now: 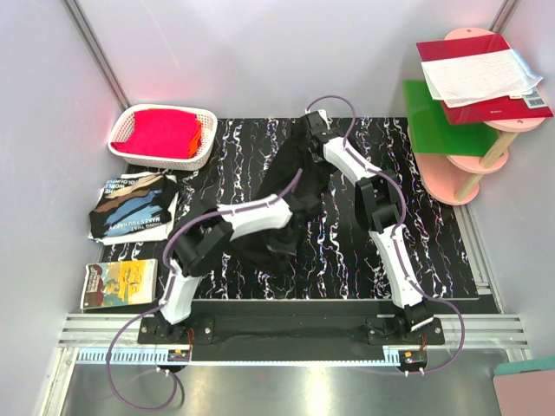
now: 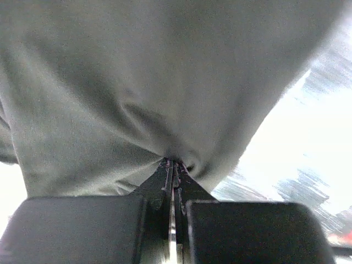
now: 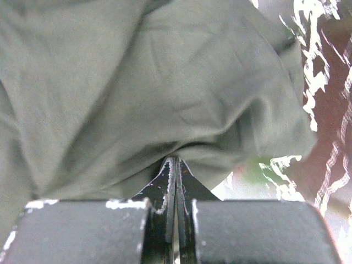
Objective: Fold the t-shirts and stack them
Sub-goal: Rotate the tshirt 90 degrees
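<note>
A black t-shirt [image 1: 282,178] is held bunched over the middle of the marbled mat [image 1: 416,251], pinched by both grippers.

The mat is a flat black rectangle streaked with white veins. The black t-shirt is soft matte cloth, gathered into a crumpled mass, with creases radiating from each pinch. At the right, a stand [image 1: 451,186] of round pink tiers is loaded with a glossy green sheet [image 1: 429,121] and a red book [image 1: 486,111]. At the far left, a white lattice basket [image 1: 130,130] is filled with red cloth [image 1: 165,132]. Just in front of it, off the mat, a folded t-shirt [image 1: 134,206] is laid as a rough rectangle with blue, tan and white brush strokes uppermost. An illustrated booklet [image 1: 120,284] is set nearer still. The thin dark fingers of the left gripper [image 2: 173,165] are pressed together on a tuck of cloth, and those of the right gripper [image 3: 176,162] likewise.
</note>
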